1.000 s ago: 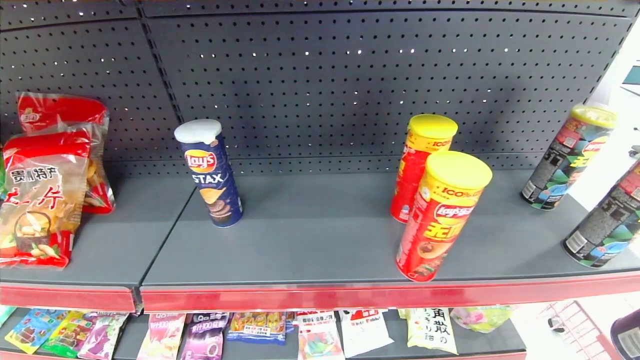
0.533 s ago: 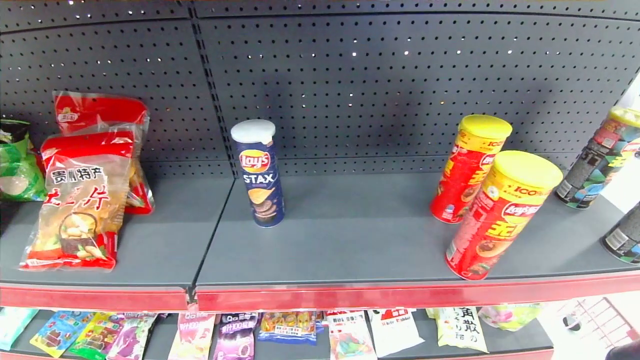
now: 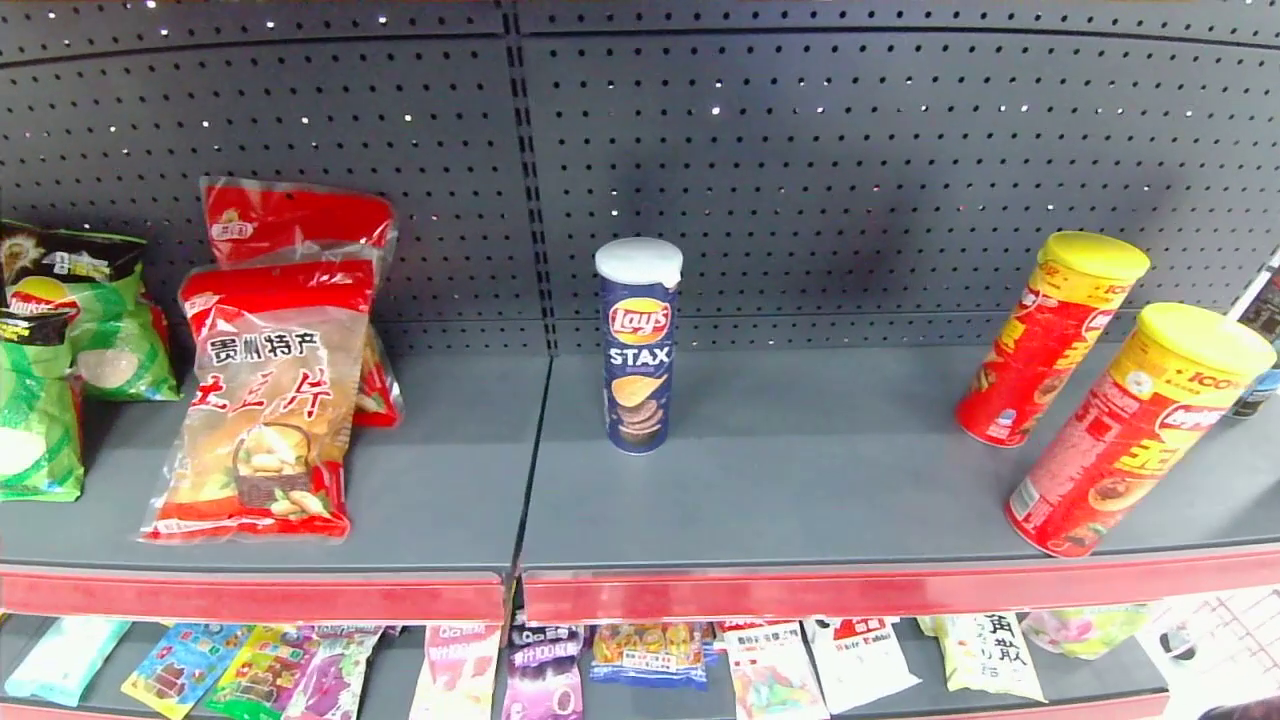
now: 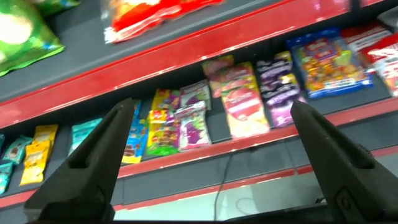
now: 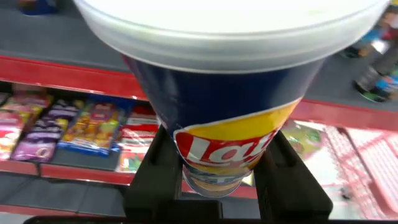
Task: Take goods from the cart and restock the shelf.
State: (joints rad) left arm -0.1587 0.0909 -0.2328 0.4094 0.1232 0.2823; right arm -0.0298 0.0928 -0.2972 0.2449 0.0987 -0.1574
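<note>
the right gripper [image 5: 221,163] clamps a can [image 5: 230,118] low on its body: dark blue tube, white plastic lid, red-and-yellow logo. it sits out in front of the shelf [image 3: 800,590], off the boards. the left gripper [image 4: 209,111] is spread wide and empty. a matching tube [image 3: 638,345] stands upright mid-shelf.

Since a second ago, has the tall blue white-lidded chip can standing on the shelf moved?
No. The blue white-lidded chip can stays just right of the grey shelf's seam; the camera turned.
</note>
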